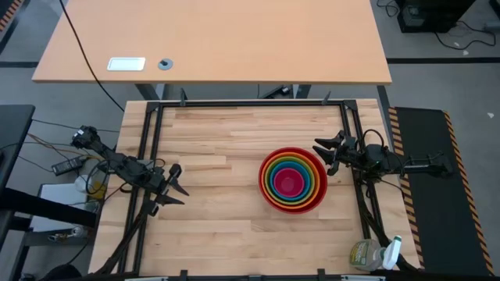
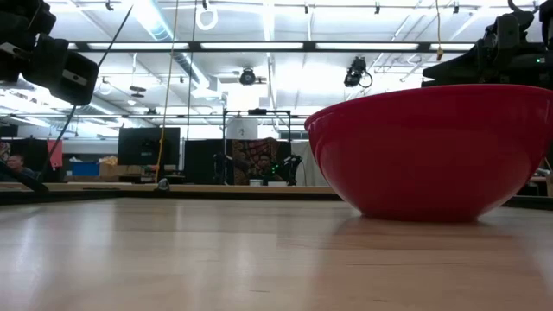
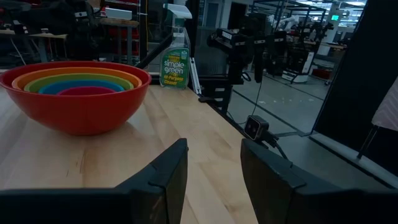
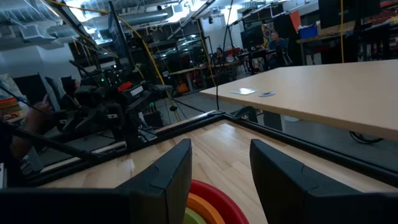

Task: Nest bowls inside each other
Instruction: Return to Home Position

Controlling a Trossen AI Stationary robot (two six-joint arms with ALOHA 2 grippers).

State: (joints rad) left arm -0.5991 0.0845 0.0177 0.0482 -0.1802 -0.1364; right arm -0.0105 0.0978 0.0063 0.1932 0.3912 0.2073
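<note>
The bowls sit nested on the table's right half: the red one outermost, then orange, yellow-green, blue and pink in the middle. The stack rests on the red bowl's base. It shows also in the left wrist view as the bowls. My left gripper hovers open at the table's left edge, well apart from the bowls. My right gripper hovers open just beyond the stack's right rim, touching nothing; the red and orange rims show below its fingers.
A spray bottle stands on the table's near right corner. A black frame runs round the work area. A second tabletop stands behind. Bare wood lies left and near of the bowls.
</note>
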